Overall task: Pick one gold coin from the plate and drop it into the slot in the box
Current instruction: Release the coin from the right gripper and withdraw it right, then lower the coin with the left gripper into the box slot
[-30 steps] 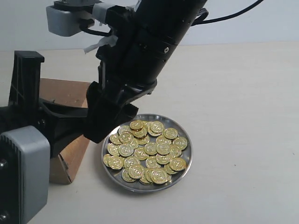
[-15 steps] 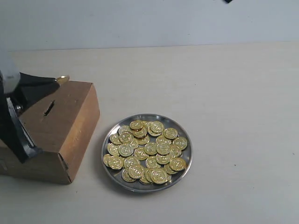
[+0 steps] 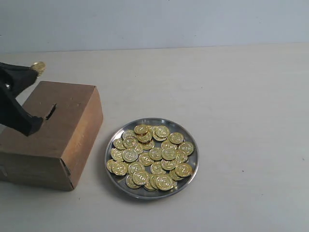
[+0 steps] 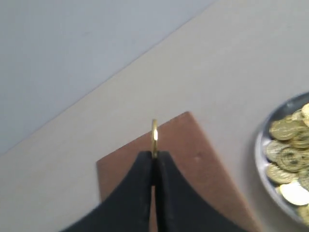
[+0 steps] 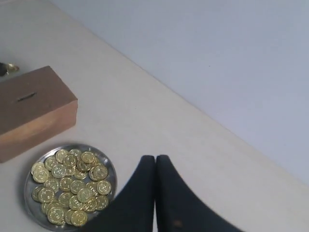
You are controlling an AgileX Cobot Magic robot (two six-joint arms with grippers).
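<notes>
Where the black tips of L gripper [image 4: 153, 155] meet, the jaws are clamped on one gold coin [image 4: 154, 134], held edge-on w/ most of its disc standing proud of the tips. Ext. view: coin sits by the far left corner of the box [image 3: 63, 133], raised clear of its top face. The slot [image 3: 50, 111]: short dark slit in that top face, uncovered, apart from the coin. Box: brown, rectangular, resting on pale table [image 3: 241, 96]. The plate [image 3: 145, 195]: silver-grey, round, just beside box on its right; holds heap of gold coins [image 3: 152, 157]. R gripper [image 5: 155, 162]: jaws pressed together, nothing between them, well above table, plate and box both below it.
</notes>
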